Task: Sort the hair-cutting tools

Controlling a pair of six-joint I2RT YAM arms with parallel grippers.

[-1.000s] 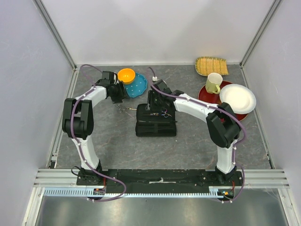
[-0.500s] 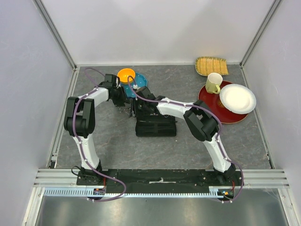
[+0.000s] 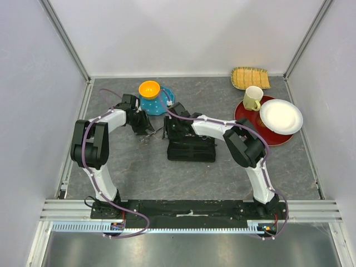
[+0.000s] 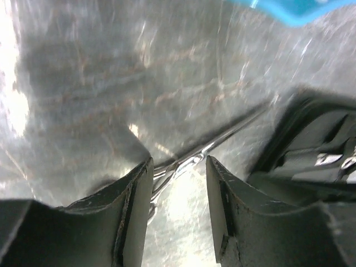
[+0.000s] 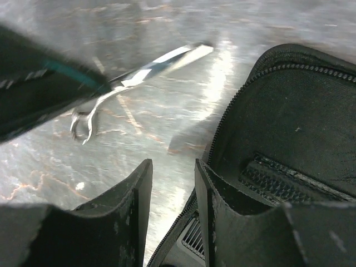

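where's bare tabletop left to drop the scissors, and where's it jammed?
Free: the gray table between the black case and the arm bases, the right front below the red tray, and the far strip between the blue plate and the woven mat. Crowded: around the scissors, where left gripper, right gripper and case converge.

Bright and even from overhead in the top view, sharp throughout, with short soft shadows under both arms on the table [image 3: 122,167]. In the left wrist view, soft and smeared: glare blown white at far left and just ahead of the left gripper [image 4: 178,183], washing over the scissors [image 4: 189,161]. In the right wrist view, motion-blurred upper left, glare streaks beyond the right gripper [image 5: 172,194], zip case [image 5: 289,133] crisp.
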